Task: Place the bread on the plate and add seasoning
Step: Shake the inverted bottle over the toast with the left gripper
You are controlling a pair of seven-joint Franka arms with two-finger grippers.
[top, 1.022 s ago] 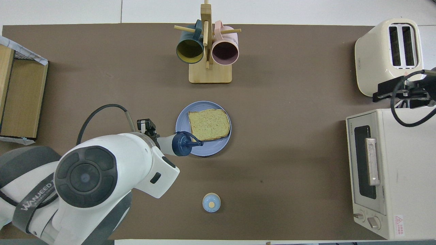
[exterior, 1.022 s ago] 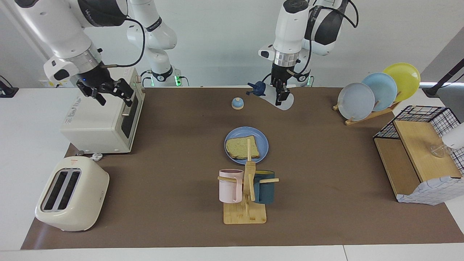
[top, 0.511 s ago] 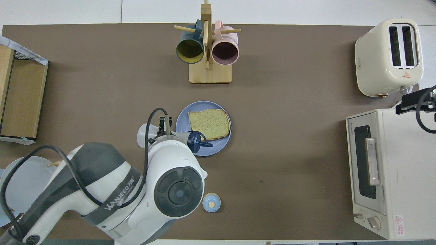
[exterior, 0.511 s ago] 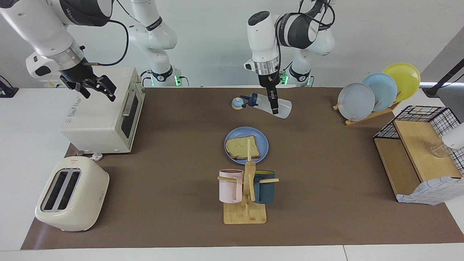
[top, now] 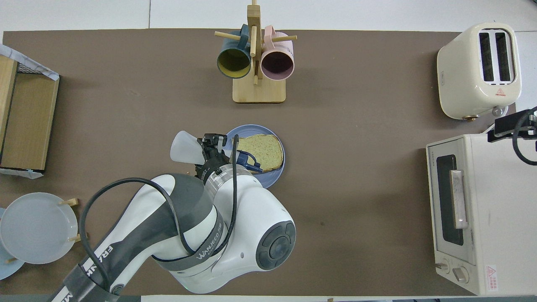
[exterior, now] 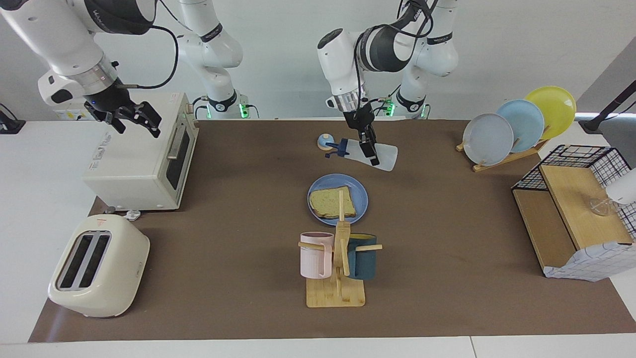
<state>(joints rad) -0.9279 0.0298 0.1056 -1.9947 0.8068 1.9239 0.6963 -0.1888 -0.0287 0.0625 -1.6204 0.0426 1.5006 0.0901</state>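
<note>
1. One bell sits nearest the robots.
2. The left gripper hangs in the air over the brown mat, clamped on the one seasoning bottle, which is tipped on its side with its dark cap toward the bell.
3. The right gripper waits over the one toaster oven, fingers spread, holding nothing.
4. One slice of bread lies flat on the one blue plate.
5. Three plates stand in the rack.
6. Two mugs hang on the mug tree; one toaster stands at the right arm's end.
</note>
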